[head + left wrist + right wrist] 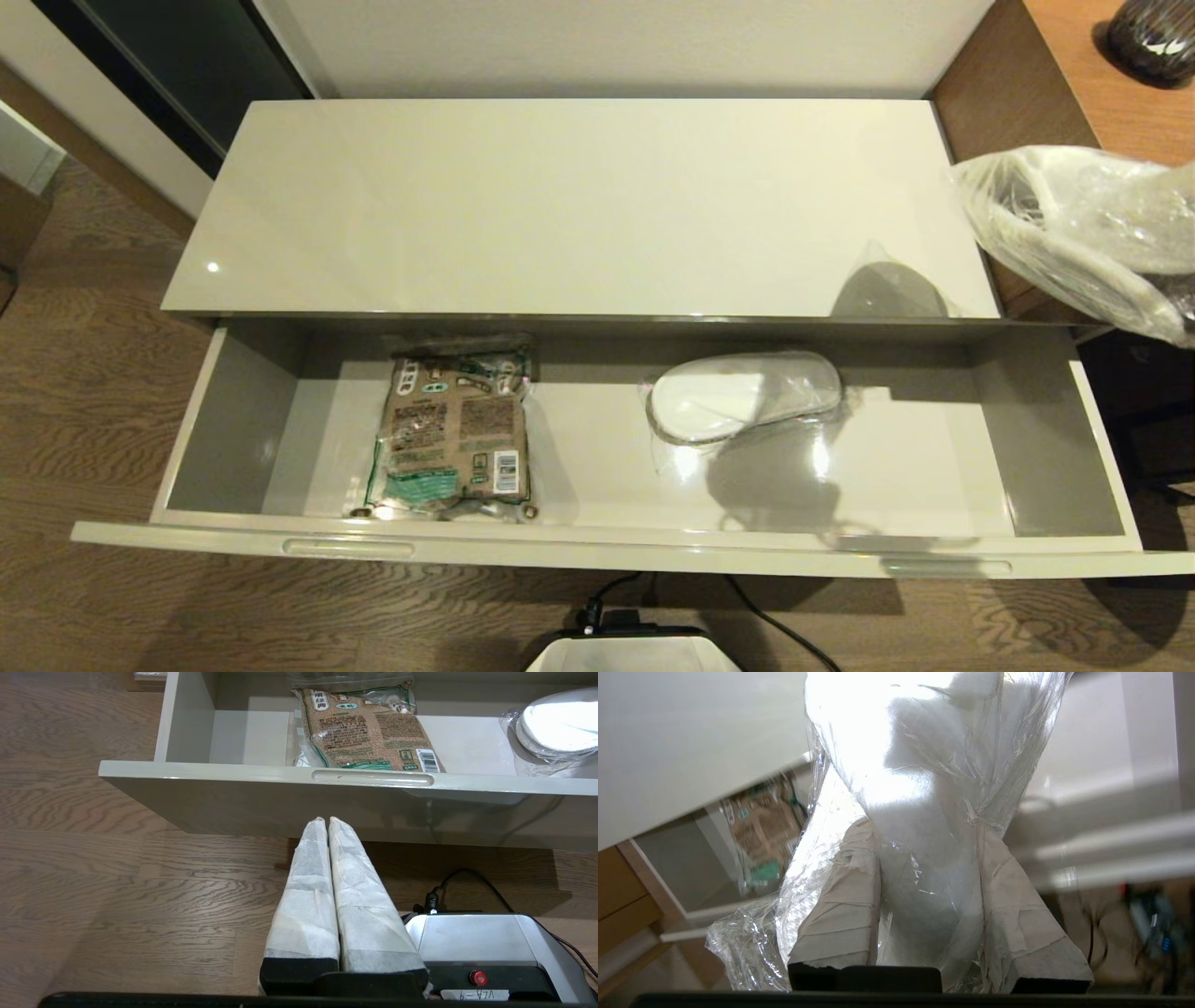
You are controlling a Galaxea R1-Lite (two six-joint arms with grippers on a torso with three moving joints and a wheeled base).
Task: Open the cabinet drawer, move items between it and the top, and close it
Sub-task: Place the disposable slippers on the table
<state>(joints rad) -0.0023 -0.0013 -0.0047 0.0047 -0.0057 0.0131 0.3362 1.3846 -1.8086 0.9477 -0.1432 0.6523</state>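
Note:
The cabinet drawer (597, 551) stands pulled out, with the brown-and-green pouch (455, 431) lying in its left half and one wrapped white slipper (742, 397) in its right half. The cream-white top (560, 205) is bare. My right gripper (924, 826) is shut on another wrapped slipper (1088, 233), holding it in the air past the top's right end; the gripper's fingers are at the right edge of the head view. My left gripper (325, 820) is shut and empty, low in front of the drawer's front panel (355, 807) near the left handle slot (372, 777). No tissue pack is visible.
A brown wooden desk (1111, 84) with a dark vase (1153, 37) stands right of the cabinet. The robot base (630, 649) and its black cables sit on the wood floor below the drawer front. A dark panel (177, 65) lines the wall at back left.

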